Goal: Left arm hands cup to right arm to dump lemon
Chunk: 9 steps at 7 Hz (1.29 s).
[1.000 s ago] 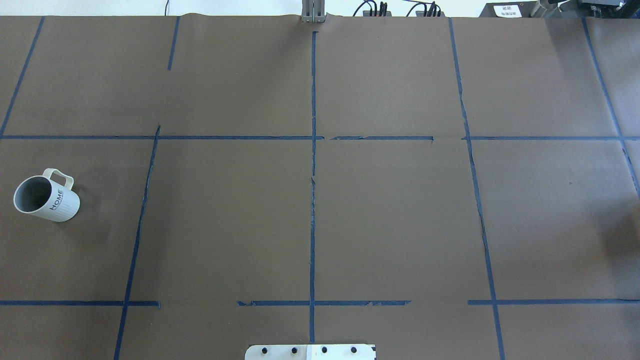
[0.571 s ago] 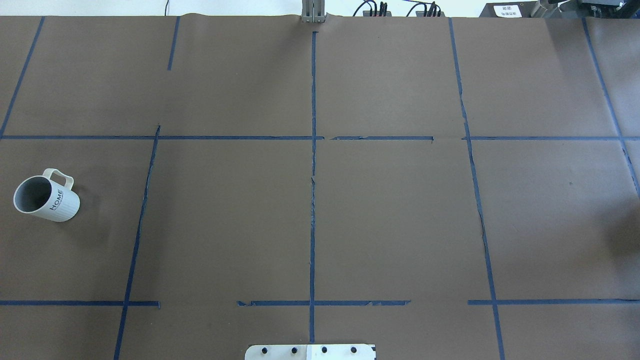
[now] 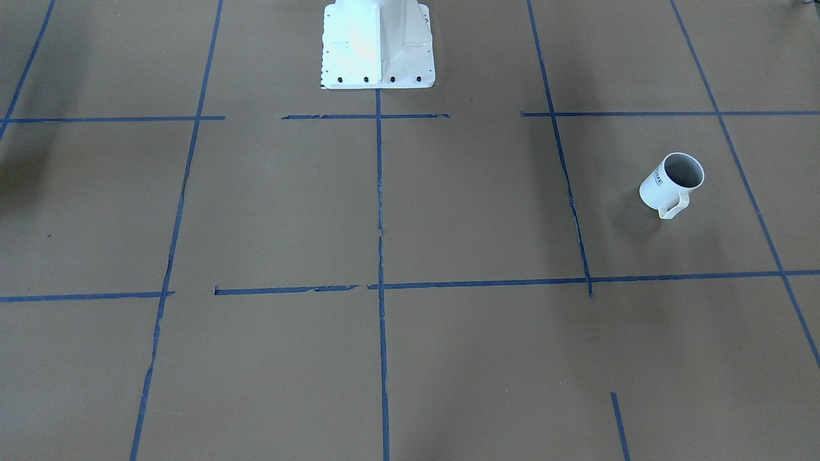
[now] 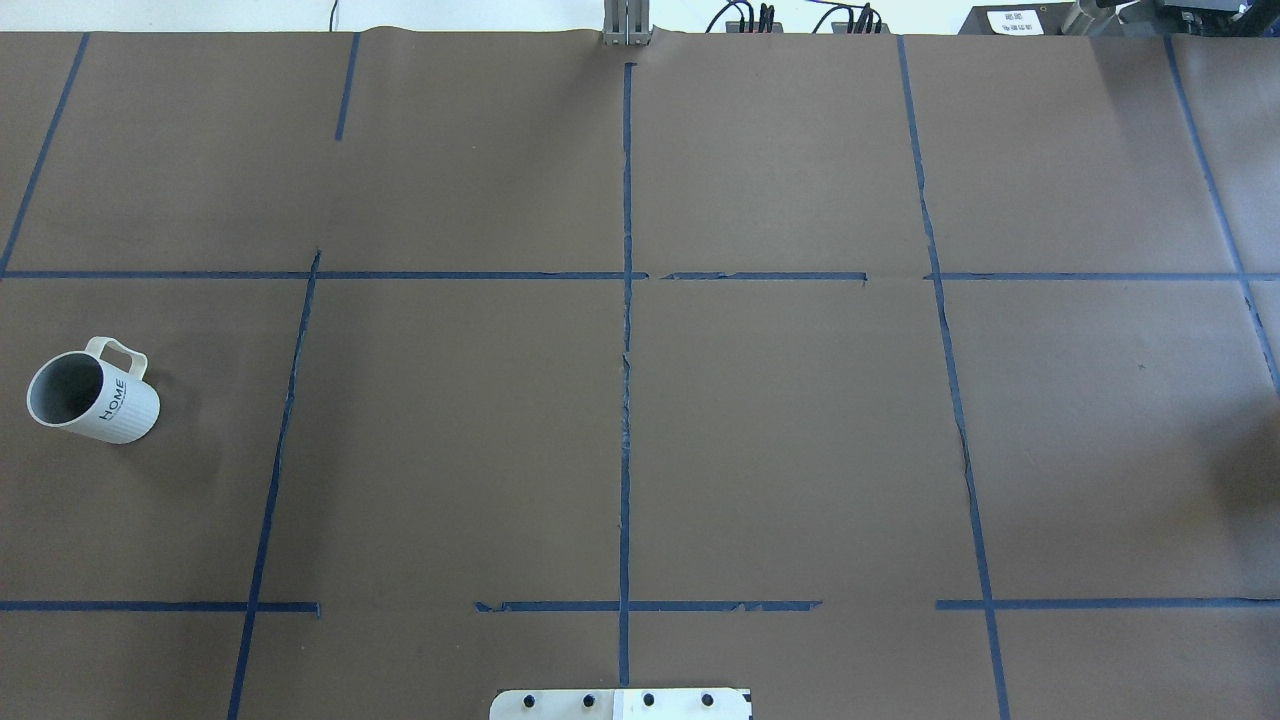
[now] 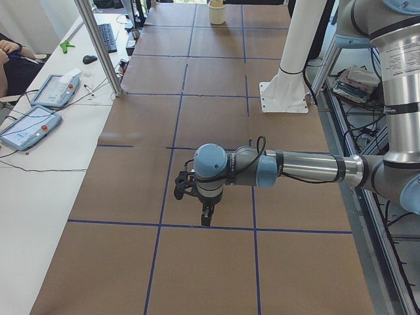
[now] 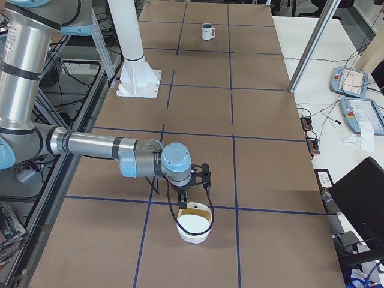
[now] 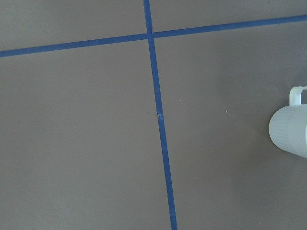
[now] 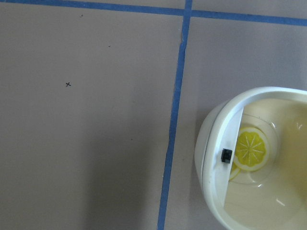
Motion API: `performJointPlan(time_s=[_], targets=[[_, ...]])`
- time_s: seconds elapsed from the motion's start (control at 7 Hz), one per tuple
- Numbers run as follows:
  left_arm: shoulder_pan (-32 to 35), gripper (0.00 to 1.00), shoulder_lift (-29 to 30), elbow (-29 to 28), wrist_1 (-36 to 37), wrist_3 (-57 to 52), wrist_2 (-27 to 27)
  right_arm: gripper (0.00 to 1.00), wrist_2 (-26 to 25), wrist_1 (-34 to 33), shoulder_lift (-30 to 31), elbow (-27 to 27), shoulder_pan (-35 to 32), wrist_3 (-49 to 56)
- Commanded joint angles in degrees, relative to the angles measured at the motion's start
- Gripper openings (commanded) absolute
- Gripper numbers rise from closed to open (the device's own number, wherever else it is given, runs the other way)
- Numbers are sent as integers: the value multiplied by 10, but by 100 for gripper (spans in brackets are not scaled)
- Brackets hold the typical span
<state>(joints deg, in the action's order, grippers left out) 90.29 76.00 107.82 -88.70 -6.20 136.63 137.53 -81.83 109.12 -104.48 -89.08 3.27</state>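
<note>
Cup (image 4: 95,392): upright near surface's left edge, ungripped.
Left pincer (image 5: 206,218): raised, cup off to one side; spread or pressed, cannot tell.
Right pincer (image 6: 182,198): above white bowl (image 6: 192,237); likewise cannot tell.

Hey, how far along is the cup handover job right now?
Nothing looks done. The cup stands alone on the table, ungrasped. The left arm hangs over bare paper; the right arm is by a white bowl. Pickup, handover and dumping all remain.
</note>
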Motion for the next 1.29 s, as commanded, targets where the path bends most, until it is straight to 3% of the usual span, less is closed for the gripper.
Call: performJointPlan(time_s=[0.0,0.29,1.14], targets=[[1,100,-2,12,3,0,0,100,-1,-35,-11,-11,11,1],[1,100,-21,11,-5,-1,0,100,-1,-75,-18,-27,15,8],[6,100,-32,-11,-4,2,-3,100,-35,-68,-18,-27,-8,46]])
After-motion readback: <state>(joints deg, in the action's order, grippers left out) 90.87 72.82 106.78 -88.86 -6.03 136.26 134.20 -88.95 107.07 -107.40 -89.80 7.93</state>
